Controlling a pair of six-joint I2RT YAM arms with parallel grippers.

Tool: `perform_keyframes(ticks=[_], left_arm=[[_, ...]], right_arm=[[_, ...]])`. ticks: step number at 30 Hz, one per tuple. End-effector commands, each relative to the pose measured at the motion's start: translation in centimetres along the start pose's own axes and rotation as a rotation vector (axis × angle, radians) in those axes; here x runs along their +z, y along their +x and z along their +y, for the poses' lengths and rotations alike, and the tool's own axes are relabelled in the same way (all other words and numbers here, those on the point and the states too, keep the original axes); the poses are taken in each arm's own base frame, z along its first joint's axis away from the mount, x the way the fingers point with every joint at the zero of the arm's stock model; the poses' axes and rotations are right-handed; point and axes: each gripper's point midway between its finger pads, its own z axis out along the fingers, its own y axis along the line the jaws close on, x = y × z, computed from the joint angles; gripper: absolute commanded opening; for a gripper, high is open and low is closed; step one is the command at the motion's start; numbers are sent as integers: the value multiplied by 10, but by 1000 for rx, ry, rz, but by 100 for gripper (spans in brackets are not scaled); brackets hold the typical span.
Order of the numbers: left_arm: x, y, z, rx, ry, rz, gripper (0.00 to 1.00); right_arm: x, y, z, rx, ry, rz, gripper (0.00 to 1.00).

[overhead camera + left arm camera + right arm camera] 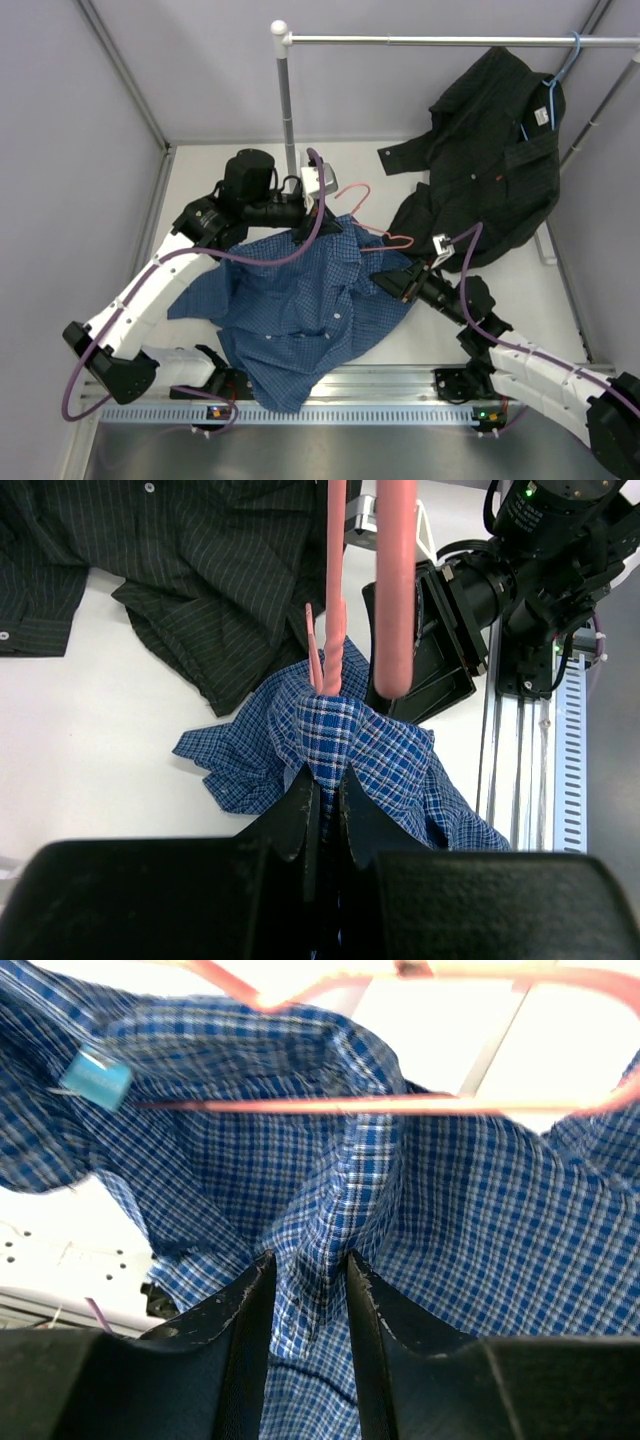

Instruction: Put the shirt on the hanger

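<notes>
The blue checked shirt (300, 310) lies crumpled on the table between my arms, its upper part lifted. The pink-red wire hanger (352, 192) sits at the shirt's collar end, with its hook toward the back. My left gripper (318, 226) is shut on a fold of the shirt (335, 735), with the hanger (395, 580) hanging close in front of it. My right gripper (388, 277) is part open around another fold of the shirt (330, 1210). The hanger wire (400, 1105) runs across the open collar, near a blue label (95, 1078).
A black striped shirt (490, 170) hangs on a light blue hanger (560, 70) from a metal rail (430, 40) at the back right, and its lower part drapes onto the table. The rail's post (286, 100) stands behind my left gripper. Grey walls close in both sides.
</notes>
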Motion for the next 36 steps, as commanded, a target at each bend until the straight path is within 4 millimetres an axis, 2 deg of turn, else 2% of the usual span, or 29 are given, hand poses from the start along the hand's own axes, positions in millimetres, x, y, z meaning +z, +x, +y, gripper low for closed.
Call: perform_keyframes(ticks=[1,4,7,8,9,11,12,13,14,15,16,17,18,23,31,36], left_arm=[[-11,-32,-1,75,-30,-110,0],[-11,-32,0,74,-34,-113,0],[-11,-34,0,68,-37,-122,0],[-11,-34,0,69,-38,-124,0],[-10,-32,0,66,-39,-123,0],[-10,-32,0,71,-40,-127,0],[-10,-30,3,77,-50,-121,0],[-9,-29,5,74,-63,-116,0],[-9,-26,7,74,-76,-110,0],[-10,-25,9,78,-87,-107,0],[-9,-23,9,77,-86,-103,0],[-10,-22,8,80,-87,-103,0],[-11,-21,6,84,-81,-103,0],[-18,-19,2,121,-96,-122,0],[-30,-29,4,160,-161,-197,0],[-27,-15,3,171,-153,-172,0]], right_arm=[[-1,2,14,0,-78,-10,33],[-2,5,10,4,-72,-9,32],[-2,6,6,-1,-54,-8,18],[-1,5,5,-6,-48,-16,3],[-1,3,2,-4,-29,-19,0],[1,-2,-4,-25,17,-30,0],[4,-11,-1,-42,24,-46,0],[3,-8,-10,-46,73,-28,0],[2,-15,-15,-61,100,-45,0],[3,-25,-11,-70,103,-64,0],[0,-25,-20,-62,146,-54,0],[-1,-34,-27,-59,178,-76,0],[-2,-41,-26,-59,184,-93,0],[-13,-61,-49,-8,256,-123,0],[-24,-84,-74,-9,335,-161,0],[-26,-102,-71,-38,336,-200,0]])
